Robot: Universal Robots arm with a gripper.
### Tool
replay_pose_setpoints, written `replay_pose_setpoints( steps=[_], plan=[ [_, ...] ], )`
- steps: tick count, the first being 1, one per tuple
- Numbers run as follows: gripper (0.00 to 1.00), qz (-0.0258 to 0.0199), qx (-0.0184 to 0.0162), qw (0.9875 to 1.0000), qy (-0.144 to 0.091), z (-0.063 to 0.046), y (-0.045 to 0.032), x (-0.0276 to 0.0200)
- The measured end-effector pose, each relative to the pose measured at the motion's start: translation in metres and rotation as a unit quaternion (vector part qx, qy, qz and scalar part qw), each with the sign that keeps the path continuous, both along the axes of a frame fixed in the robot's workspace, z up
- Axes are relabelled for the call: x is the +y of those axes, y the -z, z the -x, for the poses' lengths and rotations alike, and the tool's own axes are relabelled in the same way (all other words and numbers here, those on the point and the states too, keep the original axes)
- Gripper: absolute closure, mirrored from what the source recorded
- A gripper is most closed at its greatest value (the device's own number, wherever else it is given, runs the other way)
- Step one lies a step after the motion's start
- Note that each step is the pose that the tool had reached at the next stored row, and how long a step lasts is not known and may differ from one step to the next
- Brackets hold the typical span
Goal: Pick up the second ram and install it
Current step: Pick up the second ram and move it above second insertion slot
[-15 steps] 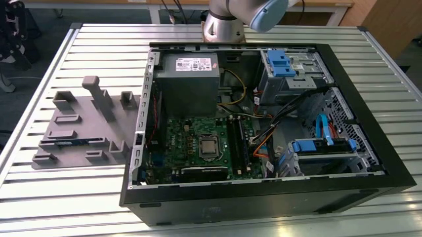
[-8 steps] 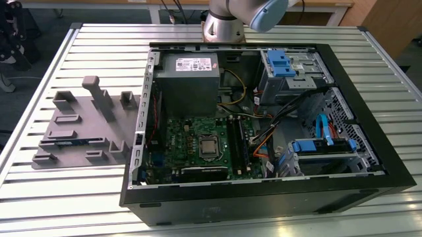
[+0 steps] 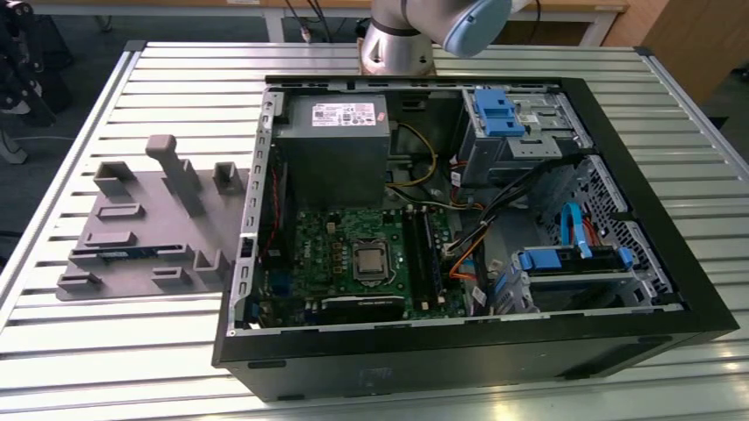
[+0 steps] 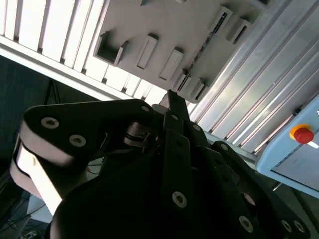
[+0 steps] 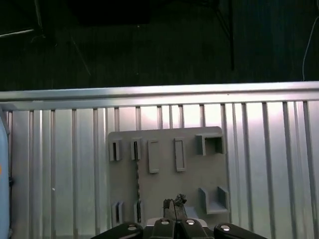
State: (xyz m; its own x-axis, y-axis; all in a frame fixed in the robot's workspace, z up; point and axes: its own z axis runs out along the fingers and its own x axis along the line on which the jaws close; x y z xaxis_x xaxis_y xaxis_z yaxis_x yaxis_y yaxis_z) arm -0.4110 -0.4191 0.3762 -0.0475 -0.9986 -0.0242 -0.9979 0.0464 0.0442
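One stick, the second ram (image 5: 137,174), is sitting thin edge up in the grey fixture (image 5: 189,184), well apart from the open computer case (image 3: 468,351). Its long axis is running across the exterior view's left to right. I am hovering my gripper (image 5: 174,203) above the fixture; it is shut and empty. I judge I am approaching the pick, which calls for squaring across the stick's flat faces.

Exterior view's evenly lit from above, soft shadows. The table (image 3: 175,79) has a mild sheen out at 10 o'clock from the case (image 3: 468,351), and the case's inside is dimmer, darkest around 5 o'clock. In both wrist views the table glares white, the floor (image 5: 149,40) goes near black, and the gripper (image 4: 172,99) is a dark silhouette.
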Motion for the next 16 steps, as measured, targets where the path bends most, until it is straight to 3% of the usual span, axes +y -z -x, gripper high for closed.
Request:
replay_pose_setpoints(
  steps=[2, 9, 11, 13, 16],
  plan=[
    [0.89, 0.0, 0.0001, 0.9999, -0.011, 0.0, 0.0001, 0.0],
    [0.89, 0.0, -0.0001, 0.9999, -0.012, 0.0, 0.0002, -0.0008],
    [0.83, -0.0001, 0.0, 0.9999, -0.012, 0.0, 0.0008, -0.0034],
    [0.71, -0.0007, 0.0, 0.9999, -0.012, 0.0, 0.0019, -0.0074],
    [0.65, -0.0017, -0.0002, 0.9999, -0.012, 0.0, 0.0056, -0.011]
  ],
)
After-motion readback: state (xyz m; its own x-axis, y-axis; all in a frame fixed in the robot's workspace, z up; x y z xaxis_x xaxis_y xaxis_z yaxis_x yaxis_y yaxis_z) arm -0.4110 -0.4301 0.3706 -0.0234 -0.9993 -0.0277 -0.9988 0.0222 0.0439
